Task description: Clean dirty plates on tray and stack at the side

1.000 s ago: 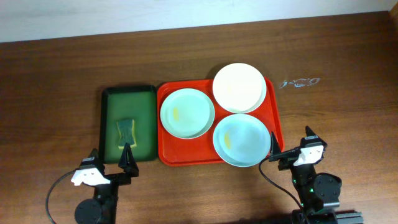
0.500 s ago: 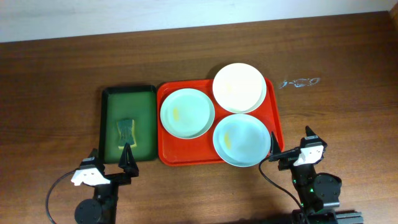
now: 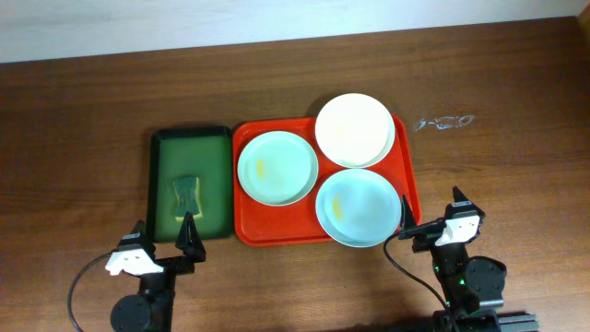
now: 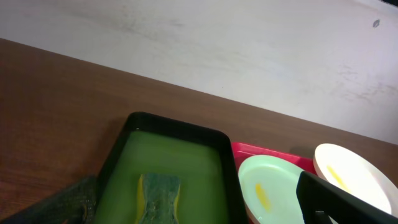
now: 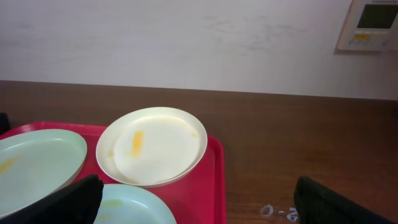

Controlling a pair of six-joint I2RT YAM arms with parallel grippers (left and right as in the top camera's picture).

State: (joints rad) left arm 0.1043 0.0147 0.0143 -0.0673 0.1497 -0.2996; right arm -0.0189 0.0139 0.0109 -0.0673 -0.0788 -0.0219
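One table point(image 3: 92, 111) bears the red tray point(image 3: 277, 226); on it lie the cream plate point(image 3: 355, 129) at one o'clock, mint plate point(image 3: 277, 167) at ten, blue-green plate point(image 3: 359, 207) at five; probably light, stiff, slick, so pinch a raised rim; left tool point(image 3: 163, 223) and right tool point(image 3: 431, 207) gape wide, empty, toward six.

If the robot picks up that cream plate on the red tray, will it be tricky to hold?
Probably stiff: the cream plate keeps a crisp round rim. Its smooth-looking, shallow wall could slip from a pinch. It overlaps the far rim of the red tray, so it may rock if pushed.
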